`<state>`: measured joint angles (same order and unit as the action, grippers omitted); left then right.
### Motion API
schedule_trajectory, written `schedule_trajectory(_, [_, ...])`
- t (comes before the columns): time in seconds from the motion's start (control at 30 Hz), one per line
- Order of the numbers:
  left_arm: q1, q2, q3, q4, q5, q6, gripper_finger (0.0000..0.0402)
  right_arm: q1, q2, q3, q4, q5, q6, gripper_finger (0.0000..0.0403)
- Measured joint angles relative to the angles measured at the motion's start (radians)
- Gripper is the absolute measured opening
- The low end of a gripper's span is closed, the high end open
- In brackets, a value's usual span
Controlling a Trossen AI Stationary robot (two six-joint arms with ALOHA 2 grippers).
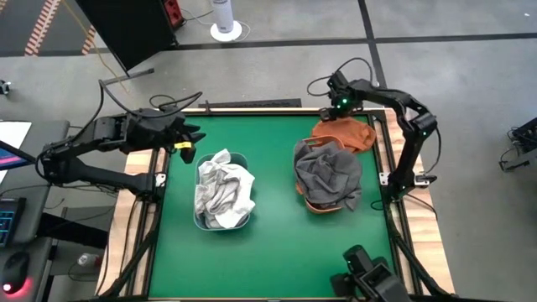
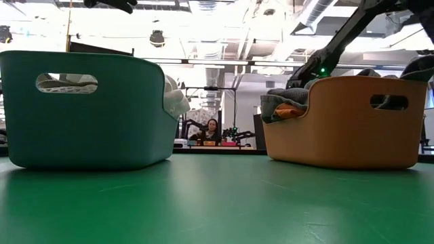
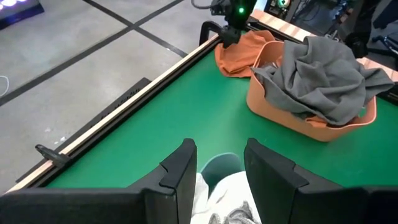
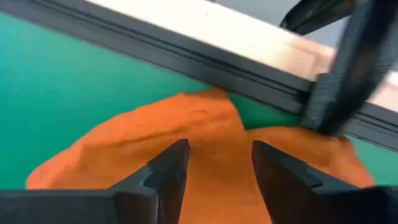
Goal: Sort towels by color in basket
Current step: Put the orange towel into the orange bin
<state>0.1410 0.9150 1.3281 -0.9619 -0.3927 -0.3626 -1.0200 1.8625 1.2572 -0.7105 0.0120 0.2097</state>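
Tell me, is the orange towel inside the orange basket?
No, the orange towel lies on the green table just behind the orange basket, which is heaped with a dark grey towel.

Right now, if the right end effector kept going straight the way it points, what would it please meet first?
Most likely the rust-orange towel: the right end effector points at it with fingers apart, nothing between them. How far off is unclear.

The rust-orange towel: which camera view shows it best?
The left wrist view: the rust-orange towel lies whole on the green mat beside the orange basket. The high view shows it small, the right wrist view only a blurred part, the low view not clearly.
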Motion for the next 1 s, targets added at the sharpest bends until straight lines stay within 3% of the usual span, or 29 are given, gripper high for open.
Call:
schedule_trajectory(0.33, [0.0,0.0,0.0,0.0,0.0,0.0,0.0125,0.033,0.073,0.003,0.014,-0.008,-0.056,0.0197])
schedule_trajectory(0.43, [0.0,0.0,0.0,0.0,0.0,0.0,0.0125,0.037,0.084,0.006,0.009,-0.008,-0.076,0.0155])
schedule_trajectory(0.63, [0.0,0.0,0.0,0.0,0.0,0.001,0.0125,0.049,0.079,0.02,-0.024,-0.01,-0.138,0.0025])
schedule_trajectory(0.83, [0.0,0.0,0.0,0.001,-0.001,0.003,0.0125,0.059,0.074,0.157,-0.16,-0.019,-0.201,0.0023])
schedule_trajectory(1.0, [0.0,0.0,0.0,0.003,-0.001,0.002,0.0125,0.083,-0.025,0.304,-0.264,-0.028,-0.276,0.0022])
